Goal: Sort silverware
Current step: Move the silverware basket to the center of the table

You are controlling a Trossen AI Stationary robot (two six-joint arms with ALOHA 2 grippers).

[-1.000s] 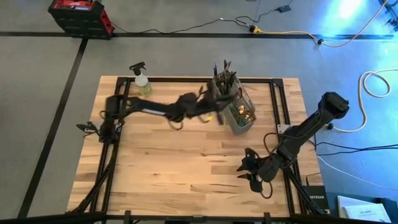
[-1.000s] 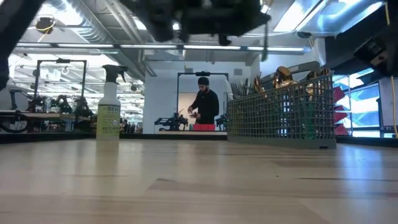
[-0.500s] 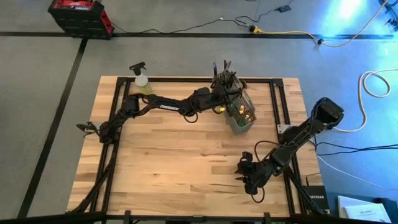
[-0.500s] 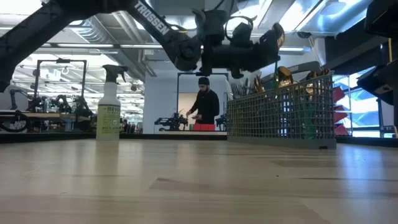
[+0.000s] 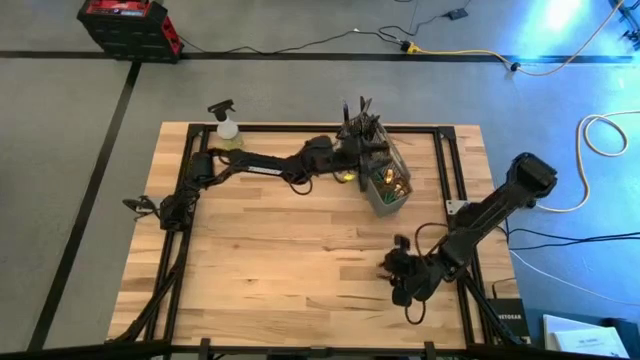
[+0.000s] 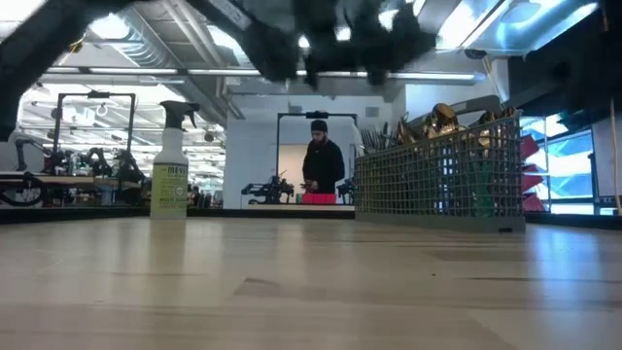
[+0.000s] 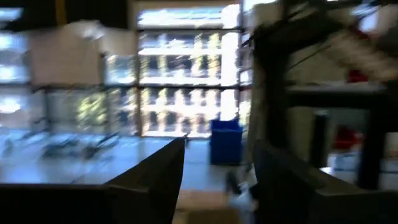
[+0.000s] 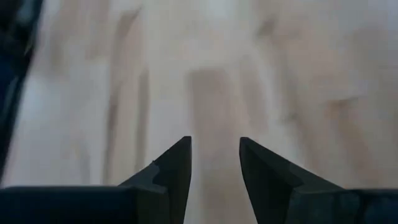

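Note:
The silverware (image 5: 395,185) stands upright in a grey mesh caddy (image 5: 383,180) at the far middle of the table. Gold pieces are in its near part, dark ones (image 5: 358,118) in its far part. The low view shows the caddy (image 6: 437,175) with gold pieces (image 6: 442,119) sticking out of its top. My left gripper (image 5: 352,168) hovers over the caddy, above the table. In the left wrist view the left gripper (image 7: 217,180) is open with nothing between its fingers. My right gripper (image 5: 397,277) hangs over bare wood at the near right. The right wrist view shows this gripper (image 8: 214,162) open and holding nothing.
A spray bottle (image 5: 228,130) stands at the far left of the table; the low view shows the bottle (image 6: 170,160) too. A black frame (image 5: 445,135) runs round the table. In the room behind the table a person (image 6: 321,165) stands at a bench. Bare wood (image 5: 290,260) spans the near half.
My left gripper reached out toward the table's right edge until it stood over the caddy's top. It has since drawn back a little toward the left and now shows blurred in the low view. The caddy and the silverware stand as before.

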